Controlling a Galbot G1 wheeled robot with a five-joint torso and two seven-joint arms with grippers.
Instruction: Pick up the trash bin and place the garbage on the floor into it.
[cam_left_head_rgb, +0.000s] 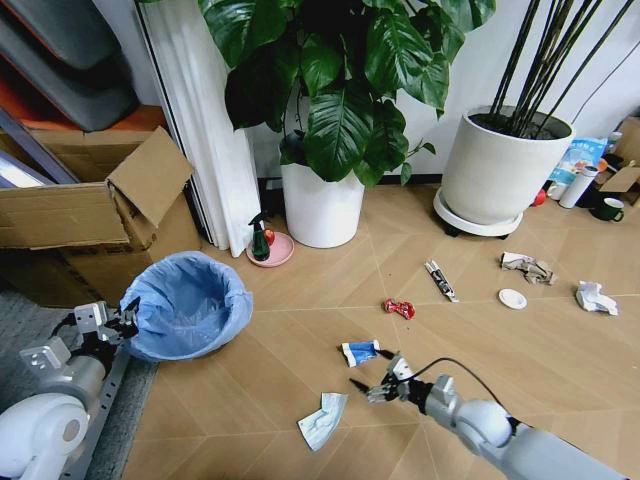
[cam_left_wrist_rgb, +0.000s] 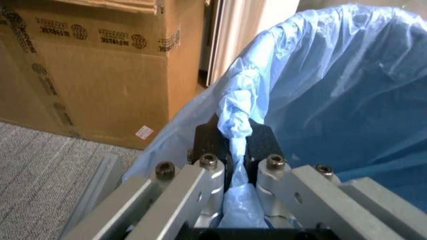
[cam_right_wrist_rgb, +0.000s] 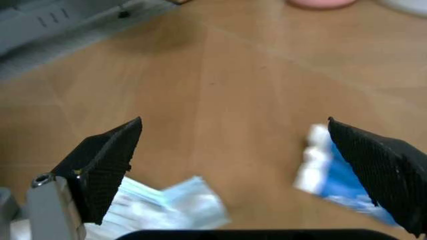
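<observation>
L gripper (cam_left_wrist_rgb: 237, 167) pinches bin (cam_left_head_rgb: 186, 303) rim, lower left; R gripper (cam_left_head_rgb: 378, 385) spread wide near blue wrapper (cam_left_head_rgb: 360, 351), center-bottom. Approx 7 litter bits left.

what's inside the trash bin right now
Only the crinkled light-blue bag lining the trash bin can be seen; no garbage shows inside. The near wall hides part of the bottom. The left gripper pinches its rim.

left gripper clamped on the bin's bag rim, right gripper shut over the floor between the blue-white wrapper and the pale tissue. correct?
Not quite: the right gripper is open, not shut; the right wrist view shows its jaws spread wide over the floor between the blue-white wrapper and the pale tissue. The left gripper is indeed clamped on the trash bin bag rim.
</observation>
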